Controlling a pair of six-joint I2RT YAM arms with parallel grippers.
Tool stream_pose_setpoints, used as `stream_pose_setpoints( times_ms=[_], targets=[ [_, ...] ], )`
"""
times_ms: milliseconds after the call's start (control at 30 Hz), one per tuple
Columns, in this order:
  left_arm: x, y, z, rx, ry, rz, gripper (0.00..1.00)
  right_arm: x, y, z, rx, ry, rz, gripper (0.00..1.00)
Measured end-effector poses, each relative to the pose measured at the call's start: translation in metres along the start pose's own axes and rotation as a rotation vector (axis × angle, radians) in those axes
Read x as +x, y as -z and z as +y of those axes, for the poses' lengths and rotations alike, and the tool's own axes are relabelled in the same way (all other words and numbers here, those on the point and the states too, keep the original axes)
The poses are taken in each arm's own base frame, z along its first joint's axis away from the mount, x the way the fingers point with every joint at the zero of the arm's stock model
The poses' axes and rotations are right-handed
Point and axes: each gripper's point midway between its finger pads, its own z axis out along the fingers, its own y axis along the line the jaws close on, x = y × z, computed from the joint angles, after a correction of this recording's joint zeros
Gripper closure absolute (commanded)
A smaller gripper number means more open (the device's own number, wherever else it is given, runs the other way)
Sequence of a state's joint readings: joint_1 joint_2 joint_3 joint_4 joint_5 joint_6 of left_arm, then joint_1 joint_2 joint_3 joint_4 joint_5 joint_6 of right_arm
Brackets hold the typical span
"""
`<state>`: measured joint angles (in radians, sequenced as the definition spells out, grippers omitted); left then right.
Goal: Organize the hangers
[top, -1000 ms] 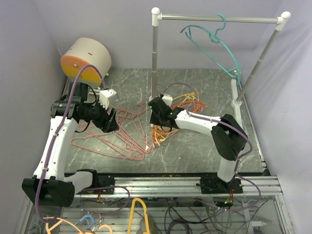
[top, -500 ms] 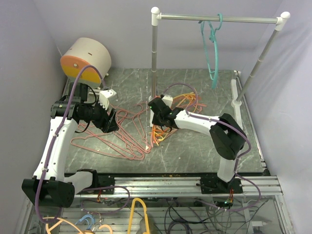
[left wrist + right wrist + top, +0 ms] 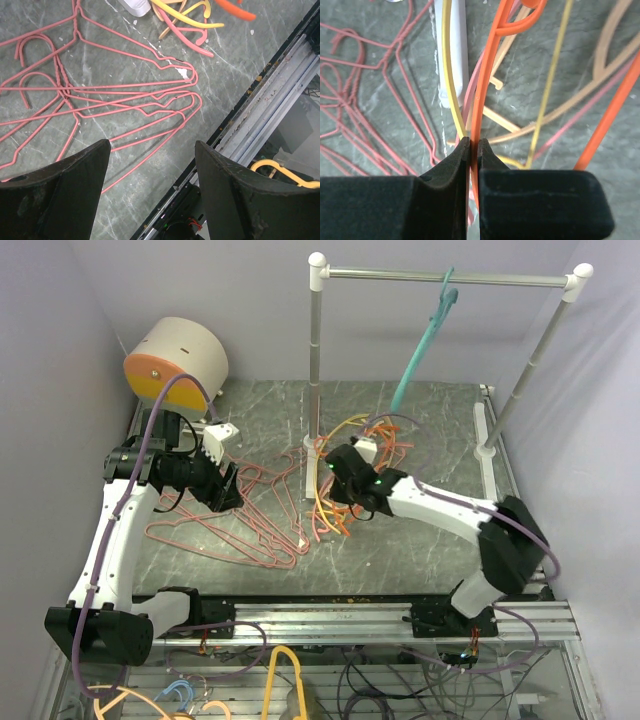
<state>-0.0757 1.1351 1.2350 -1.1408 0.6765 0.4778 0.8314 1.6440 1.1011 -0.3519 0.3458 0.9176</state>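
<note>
the right claw [image 3: 474, 144] is pinched shut on a thin bar of the orange hanger [image 3: 487, 75], in the tangle of plastic hangers near the foot of the rail [image 3: 400, 275]. a yellow hanger [image 3: 445, 75] runs just beside that bar, close enough that i cannot tell whether it touches the pads. the left claw [image 3: 151, 147] hangs spread wide with nothing between its fingers, above the pink hangers [image 3: 125, 97], which lie flat and overlapping on the table [image 3: 420, 550]. one teal hanger [image 3: 417, 355] is already hooked on the rail and hangs at a slant. the orange one looks light, fairly stiff and smooth, so i judge it is likely to pivot or slip in a pinch this narrow, and its loops may drag the yellow one up with it. a hold near the neck, just under the hook, would probably keep the hook free for the rail and cut down the swing. the pink ones look thin, springy and very light; lying flat, they give the fingers little to get under. the twisted neck or the curved hook seems the best place to take them, one at a time, since their crossed wires could snag.
</note>
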Motion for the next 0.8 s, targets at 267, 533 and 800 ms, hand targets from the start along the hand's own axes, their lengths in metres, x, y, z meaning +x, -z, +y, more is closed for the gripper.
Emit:
stream_pose_setpoints(
  times_ms=[267, 533, 800],
  targets=[
    [0.0, 0.0, 0.0, 0.0, 0.002, 0.0, 0.21, -0.021, 0.065, -0.02, -0.08, -0.076, -0.108, 1.0],
    [-0.001, 0.0, 0.0, -0.005, 0.008, -0.006, 0.21, -0.028, 0.142, -0.035, -0.348, -0.139, -0.239, 1.0],
    [-0.004, 0.003, -0.001, -0.013, -0.005, -0.021, 0.21, -0.056, 0.213, -0.039, -0.602, -0.208, -0.431, 1.0]
  ],
)
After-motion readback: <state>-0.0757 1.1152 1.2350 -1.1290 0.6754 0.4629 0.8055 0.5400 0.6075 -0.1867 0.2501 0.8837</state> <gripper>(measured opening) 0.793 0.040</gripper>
